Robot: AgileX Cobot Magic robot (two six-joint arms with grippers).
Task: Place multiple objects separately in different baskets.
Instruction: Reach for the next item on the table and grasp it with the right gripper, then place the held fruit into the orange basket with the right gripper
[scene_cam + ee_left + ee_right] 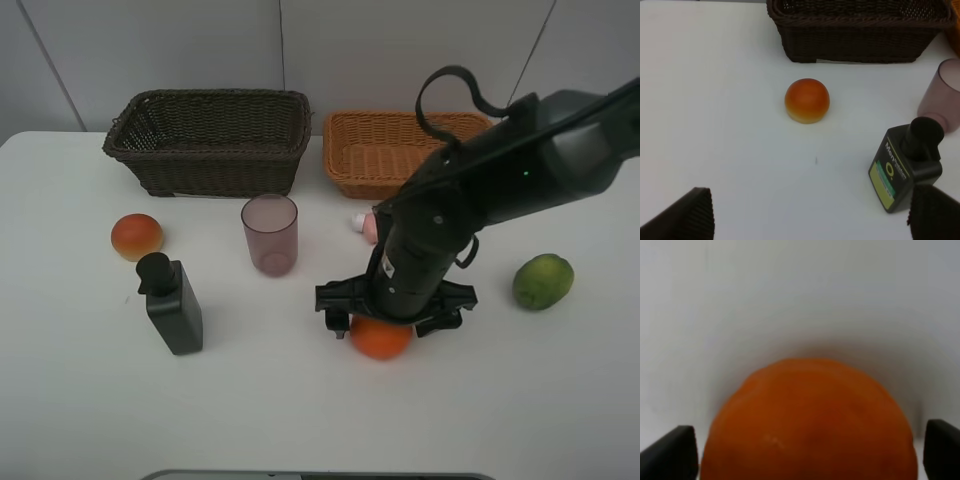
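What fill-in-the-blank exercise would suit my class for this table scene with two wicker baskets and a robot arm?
1. The open right gripper straddles the round ____ tangerine.
2. The translucent mauve cup stands in front of the deep ____ wicker basket.
3. The dark grey pump dispenser stands ____, not lying down.
4. In the high view, the round green lime-like fruit lies at the white table's ____ side.
Missing words: orange; dark brown; upright; right.

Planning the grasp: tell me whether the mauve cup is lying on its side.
No, the mauve cup stands upright on the white table with its open mouth facing up.
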